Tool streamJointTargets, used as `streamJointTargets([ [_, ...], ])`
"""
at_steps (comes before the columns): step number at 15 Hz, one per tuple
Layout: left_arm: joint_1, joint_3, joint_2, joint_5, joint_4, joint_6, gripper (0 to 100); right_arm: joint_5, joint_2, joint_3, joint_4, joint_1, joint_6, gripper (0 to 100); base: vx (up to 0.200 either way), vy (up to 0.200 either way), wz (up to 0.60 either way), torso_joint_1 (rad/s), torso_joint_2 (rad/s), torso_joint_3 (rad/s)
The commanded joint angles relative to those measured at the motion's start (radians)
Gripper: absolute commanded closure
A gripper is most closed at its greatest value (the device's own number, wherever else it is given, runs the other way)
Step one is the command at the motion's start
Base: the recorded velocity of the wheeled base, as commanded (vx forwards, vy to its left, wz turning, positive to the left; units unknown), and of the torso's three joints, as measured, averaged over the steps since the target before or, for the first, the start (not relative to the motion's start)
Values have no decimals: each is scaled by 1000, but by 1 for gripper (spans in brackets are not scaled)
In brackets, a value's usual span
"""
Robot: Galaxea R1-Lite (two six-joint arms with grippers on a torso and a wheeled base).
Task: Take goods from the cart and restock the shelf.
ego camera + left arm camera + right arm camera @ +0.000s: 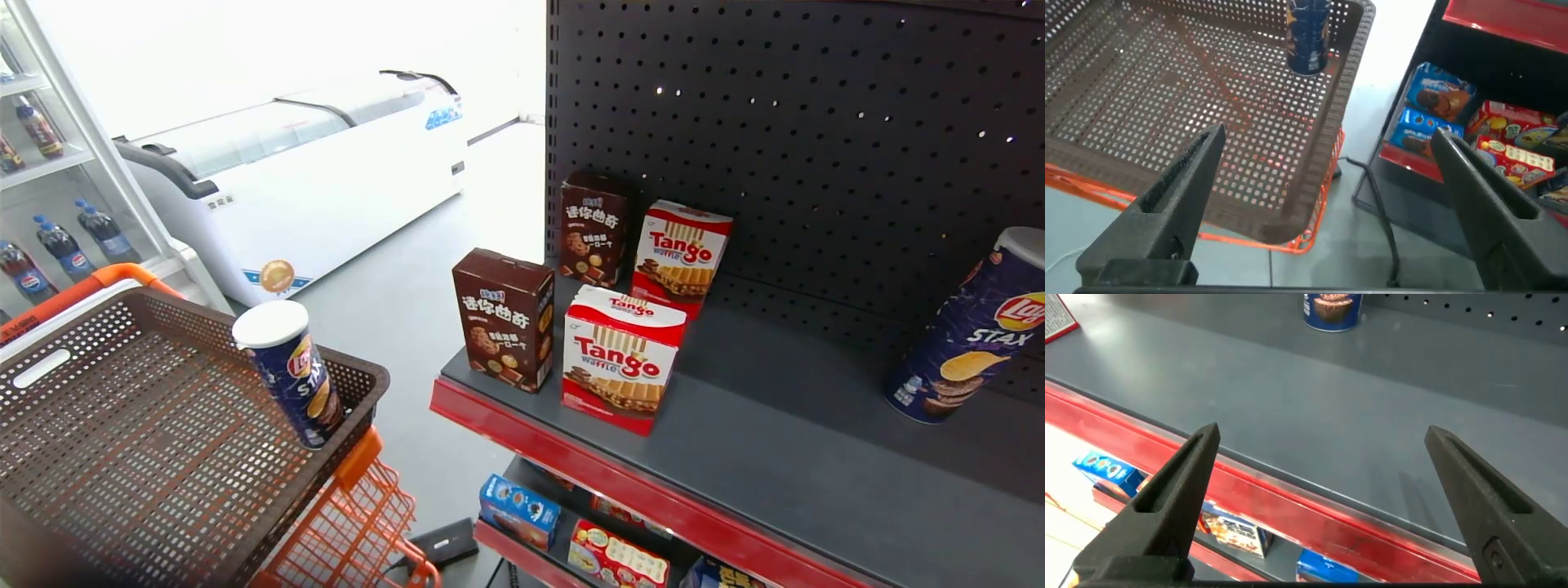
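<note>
Status: chip can (290, 371) upright in cart basket (122, 425), by the corner on the shelf (775, 441) side. Left tool (1327, 137) spread wide, empty, over the basket, well apart from the can. Right tool (1323, 434) spread wide, empty, over the shelf's bare front strip. Likely next: pick with left. Approach from the open basket side, straddle the can mid-body, close square. Avoid tipping it against the wall. Lift clear of the rim, place near the second can (967, 327).
</note>
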Motion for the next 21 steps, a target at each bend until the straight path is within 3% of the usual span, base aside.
streamJointTargets([
  [1,103,-44,397,-23,-128,-17,0,0,1,0,0,0,0,0,0,0,0,0,0,0],
  [3,106,-25,575,-83,-318,-13,0,0,1,0,0,0,0,0,0,0,0,0,0,0],
  [6,22,24,753,-79,-559,21,0,0,1,0,0,0,0,0,0,0,0,0,0,0],
  [9,25,54,932,-70,-832,29,0,0,1,0,0,0,0,0,0,0,0,0,0,0],
  [10,32,62,978,-46,-881,67,0,0,0,0,0,0,0,0,0,0,0,0,0,0],
  [11,42,71,1027,-17,-938,131,0,0,1,0,0,0,0,0,0,0,0,0,0,0],
  [12,45,73,1054,-17,-975,158,0,0,0,0,0,0,0,0,0,0,0,0,0,0],
  [13,45,67,1116,-17,-1058,168,0,0,1,0,0,0,0,0,0,0,0,0,0,0],
  [17,46,35,1277,-17,-1237,167,0,0,1,0,0,0,0,0,0,0,0,0,0,0],
  [21,52,-68,1391,-17,-1312,162,0,0,0,0,0,0,0,0,0,0,0,0,0,0],
])
